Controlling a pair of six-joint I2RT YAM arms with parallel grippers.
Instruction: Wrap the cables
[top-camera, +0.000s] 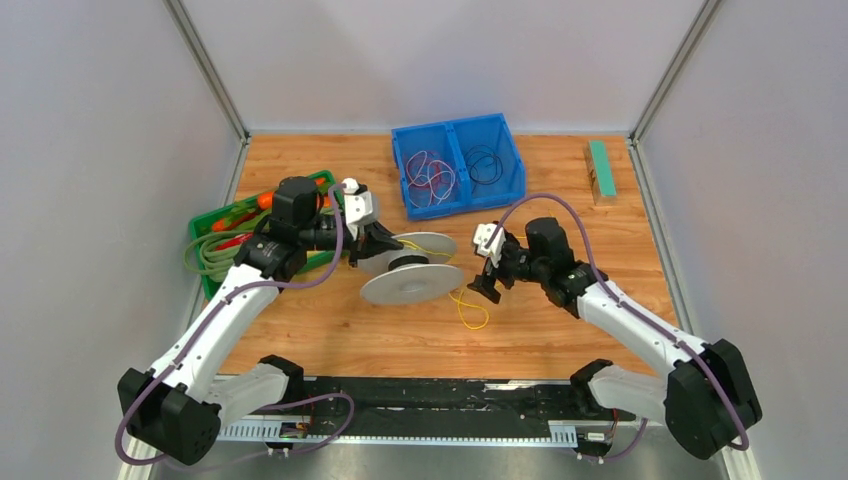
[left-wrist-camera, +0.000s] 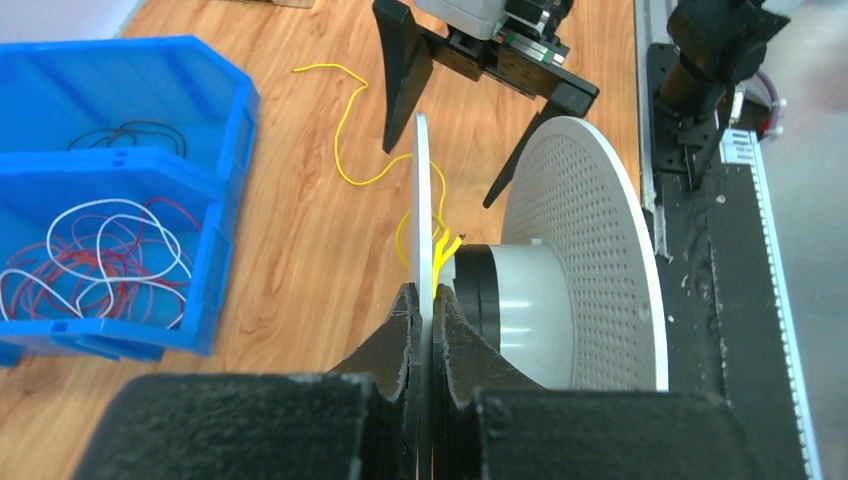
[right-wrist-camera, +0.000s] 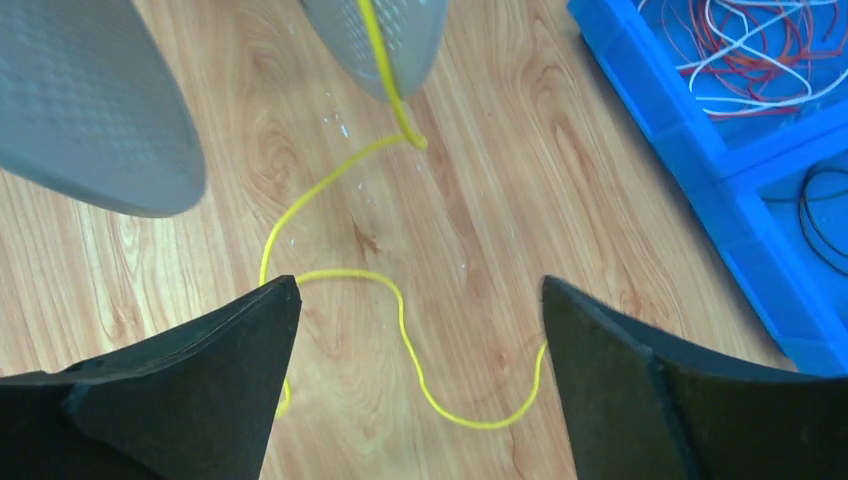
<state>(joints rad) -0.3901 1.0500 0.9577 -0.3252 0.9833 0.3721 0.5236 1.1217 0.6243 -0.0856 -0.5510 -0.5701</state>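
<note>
1. Top external: spool (top-camera: 412, 284) is sitting in left gripper (left-wrist-camera: 423, 300), jaws clamping its rim.
2. Right gripper (right-wrist-camera: 420, 285) is hovering over the slack, jaws apart.
3. Cable (right-wrist-camera: 404, 318) is trailing from spool onto table (top-camera: 560, 340). Likely best: pinching near spool, keeping it taut while winding.

1. Two arms: left arm (top-camera: 215, 320), right arm (top-camera: 640, 325).
2. Two end effectors: left end effector (top-camera: 372, 250), right end effector (top-camera: 487, 283).
3. One spool (top-camera: 408, 263), with two discs (top-camera: 412, 286).
4. One yellow cable (top-camera: 468, 312).
5. One two-compartment blue bin (top-camera: 450, 128).
6. One red-and-white wire tangle (top-camera: 432, 178); one black wire (top-camera: 485, 165).
7. One green tray (top-camera: 197, 232); one green block (top-camera: 601, 170).
</note>
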